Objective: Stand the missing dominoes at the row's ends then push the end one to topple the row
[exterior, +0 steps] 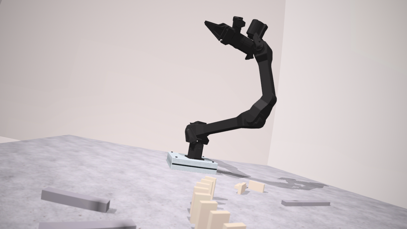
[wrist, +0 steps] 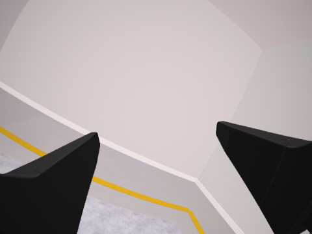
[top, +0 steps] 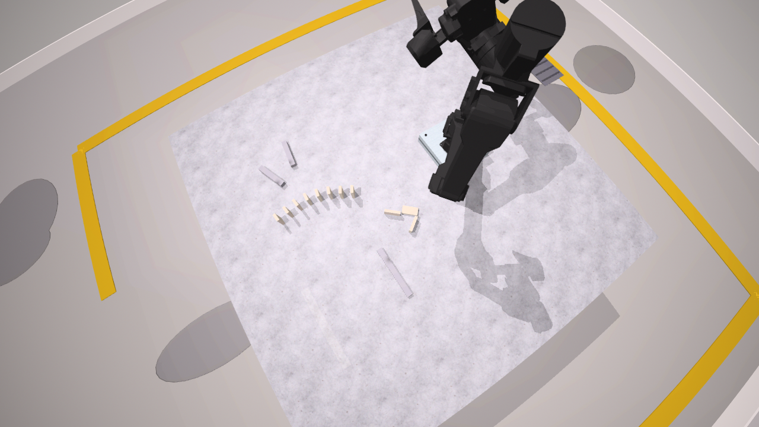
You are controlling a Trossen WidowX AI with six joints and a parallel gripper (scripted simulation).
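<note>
Several cream dominoes point(top: 318, 194) point(exterior: 208, 216) stand upright in a gently curved, evenly spaced row. Three loose dominoes lie off the row's right end in the top view. One domino point(top: 410, 210) looks flat; a second domino point(top: 392, 212) point(exterior: 241, 188) and a third domino point(top: 414, 223) point(exterior: 256, 186) rest on their long edges. My gripper point(exterior: 206, 22) point(wrist: 159, 133) is raised high above the table, far from all dominoes. In the wrist view its fingers are wide apart with nothing between them. The top view cuts off part of the gripper.
Two grey bars, one bar point(top: 289, 153) and another bar point(top: 272, 175), lie beside the row. A longer grey bar point(top: 394, 272) point(exterior: 305, 203) lies on the other side, past the loose dominoes. The arm's pale base point(top: 434, 143) point(exterior: 193, 166) stands behind the dominoes in the exterior view.
</note>
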